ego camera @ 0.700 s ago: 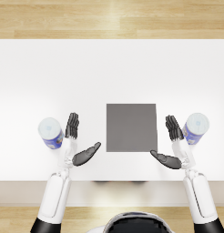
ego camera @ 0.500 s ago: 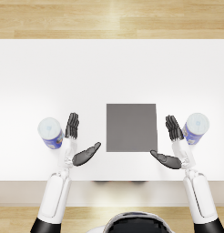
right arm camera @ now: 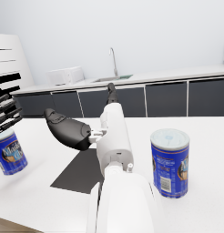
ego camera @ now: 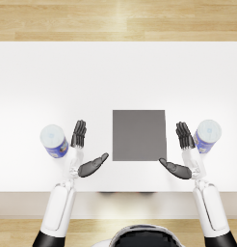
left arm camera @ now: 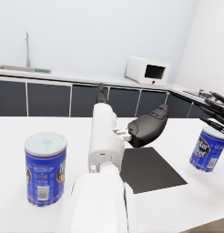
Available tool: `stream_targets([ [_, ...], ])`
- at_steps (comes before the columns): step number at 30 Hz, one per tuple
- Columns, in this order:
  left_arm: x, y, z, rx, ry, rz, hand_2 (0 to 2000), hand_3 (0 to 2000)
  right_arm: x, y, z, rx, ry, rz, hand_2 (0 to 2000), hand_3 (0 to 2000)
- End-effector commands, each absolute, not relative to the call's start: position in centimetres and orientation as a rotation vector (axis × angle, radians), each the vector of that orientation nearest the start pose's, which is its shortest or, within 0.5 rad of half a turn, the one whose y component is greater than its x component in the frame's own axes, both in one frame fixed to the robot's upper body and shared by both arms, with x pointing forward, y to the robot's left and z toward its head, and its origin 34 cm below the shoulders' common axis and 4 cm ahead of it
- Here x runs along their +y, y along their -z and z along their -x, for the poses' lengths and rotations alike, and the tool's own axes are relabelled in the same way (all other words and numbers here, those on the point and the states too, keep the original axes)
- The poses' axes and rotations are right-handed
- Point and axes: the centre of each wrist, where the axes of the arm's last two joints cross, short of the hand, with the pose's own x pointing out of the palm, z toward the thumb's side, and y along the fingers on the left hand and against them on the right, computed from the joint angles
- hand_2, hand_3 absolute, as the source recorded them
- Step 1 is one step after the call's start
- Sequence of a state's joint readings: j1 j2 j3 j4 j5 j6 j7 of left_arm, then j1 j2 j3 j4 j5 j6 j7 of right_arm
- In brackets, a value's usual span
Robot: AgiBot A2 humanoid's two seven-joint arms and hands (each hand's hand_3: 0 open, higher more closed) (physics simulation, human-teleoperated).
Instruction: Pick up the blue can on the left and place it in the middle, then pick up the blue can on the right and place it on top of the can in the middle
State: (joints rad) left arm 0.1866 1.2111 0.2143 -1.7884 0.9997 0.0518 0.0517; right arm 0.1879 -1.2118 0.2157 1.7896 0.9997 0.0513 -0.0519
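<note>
— Two blue cans stand on the white bench point(ego camera: 120, 77), right? Where are they?

— Yes. The left can point(ego camera: 54, 141) stands near the bench's front edge, on the left side. The right can point(ego camera: 207, 136) stands near the front edge on the right side. A dark grey mat point(ego camera: 139, 135) lies flat between them, and nothing sits on it.

— Is a hand holding a can?

— No. The left hand point(ego camera: 84, 150) is just beside the left can, with its fingers straight and its thumb stuck out toward the mat. It holds nothing. The right hand point(ego camera: 182, 152) is the same, spread wide just beside the right can. I cannot tell from above if its fingers touch the can.

— What is hard to see?

— From the head view you mostly see the pale lids, so the labels are hidden. In the left wrist view the white forearm covers much of the hand, and the right hand's fingers are cut off at the picture's edge.

— Do the wrist views show more?

— Yes. They show the can sides, with blue labels and white writing. The small writing is too blurry to read. They also show a white microwave point(left arm camera: 148, 71) and a tap point(right arm camera: 113, 61) on a counter with dark cupboards behind the bench. The head view shows none of that, only a wood floor past the bench's far edge.
</note>
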Motion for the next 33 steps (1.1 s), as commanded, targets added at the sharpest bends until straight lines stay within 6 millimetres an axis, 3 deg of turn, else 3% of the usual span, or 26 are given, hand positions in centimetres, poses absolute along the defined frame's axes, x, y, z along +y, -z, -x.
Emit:
stream_targets([
  [1, 20.4, -20.5, -24.2, -0.400, 1.805, -0.055, 0, 0, -19.8, -21.0, -24.5, -0.424, -1.892, 0.081, 0, 0],
  [9, 25.7, -24.2, -24.8, -0.327, 1.529, -0.462, 0, 0, -23.4, -23.9, -25.0, -0.346, -1.611, 0.444, 0, 0],
  [15, 28.0, -23.9, -24.6, -0.217, 1.401, -0.542, 0, 0, -26.2, -24.4, -24.9, -0.259, -1.448, 0.551, 0, 0],
  [19, 28.5, -22.8, -24.7, -0.179, 1.384, -0.511, 0, 0, -26.8, -22.6, -25.1, -0.199, -1.434, 0.497, 0, 0],
  [33, 29.3, -15.3, -26.3, 0.013, 1.395, -0.256, 0, 0, -28.3, -14.9, -27.4, 0.007, -1.421, 0.229, 0, 0],
])
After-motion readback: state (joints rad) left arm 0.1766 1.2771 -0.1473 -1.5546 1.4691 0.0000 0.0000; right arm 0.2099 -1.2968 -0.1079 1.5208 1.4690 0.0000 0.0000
